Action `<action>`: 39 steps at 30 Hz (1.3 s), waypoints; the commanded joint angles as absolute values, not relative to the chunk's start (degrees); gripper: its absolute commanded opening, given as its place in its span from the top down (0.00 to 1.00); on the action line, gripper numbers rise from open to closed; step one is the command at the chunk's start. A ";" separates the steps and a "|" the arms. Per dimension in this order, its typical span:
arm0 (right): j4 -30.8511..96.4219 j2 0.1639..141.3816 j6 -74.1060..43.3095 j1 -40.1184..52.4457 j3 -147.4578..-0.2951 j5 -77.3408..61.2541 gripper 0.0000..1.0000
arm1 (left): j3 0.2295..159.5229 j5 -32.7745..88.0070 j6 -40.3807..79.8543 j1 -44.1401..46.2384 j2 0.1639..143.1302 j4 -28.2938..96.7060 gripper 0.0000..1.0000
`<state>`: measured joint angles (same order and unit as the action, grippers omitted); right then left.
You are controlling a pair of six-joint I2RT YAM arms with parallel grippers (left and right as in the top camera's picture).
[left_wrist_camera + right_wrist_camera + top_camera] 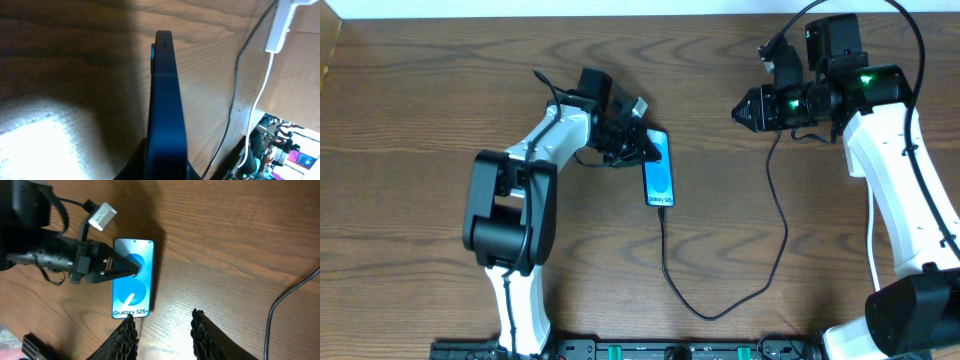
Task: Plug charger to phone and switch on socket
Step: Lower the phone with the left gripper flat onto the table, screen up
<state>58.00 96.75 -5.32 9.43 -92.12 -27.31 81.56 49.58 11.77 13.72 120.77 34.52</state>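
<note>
The phone (pixel 660 178), blue screen up with "Galaxy" text at its near end, is held just above mid-table. My left gripper (pixel 642 148) reaches in from the left and is shut on the phone, one fingertip (pixel 131 270) lying on the screen. The left wrist view shows the phone (pixel 165 100) edge-on between the jaws. The charger's thin black cable (pixel 665 262) meets the phone's near end, loops toward the front and runs up under my right arm. My right gripper (pixel 740 110) hangs above the table right of the phone, open (pixel 162 319) and empty. No socket appears in the overhead view.
A white elongated piece (pixel 280 22) with a white cord shows at the top right of the left wrist view, beside the charger cable (pixel 235 85); I cannot tell what it is. The cable (pixel 280 305) also crosses the table right of my right fingers.
</note>
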 commanded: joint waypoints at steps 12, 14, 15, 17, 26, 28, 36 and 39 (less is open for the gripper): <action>57.39 96.33 -4.16 9.80 -88.33 -26.87 0.65 | 81.95 49.19 11.88 13.69 124.25 35.29 0.87; 57.32 96.33 -4.16 9.80 -88.33 -26.87 0.65 | 81.93 48.31 11.88 13.69 124.25 35.51 0.83; 57.34 96.33 -4.16 9.80 -88.33 -26.87 0.65 | 81.93 48.34 11.88 13.69 124.25 35.53 0.79; 57.36 96.33 -4.16 9.80 -88.33 -26.87 0.64 | 81.93 48.34 11.88 13.69 124.25 35.51 0.78; 57.28 96.33 -4.16 9.80 -88.33 -26.22 0.64 | 81.93 42.06 11.88 13.69 124.25 36.99 0.64; 57.28 96.33 -4.16 9.80 -88.33 -25.98 0.64 | 81.93 39.53 11.88 13.69 124.25 37.65 0.64; 57.23 96.33 -4.16 9.80 -88.33 -25.76 0.64 | 81.93 28.27 11.90 13.69 124.25 39.20 0.60; 57.25 96.33 -4.16 9.80 -88.33 -25.58 0.63 | 81.93 23.57 11.90 13.69 124.25 39.64 0.60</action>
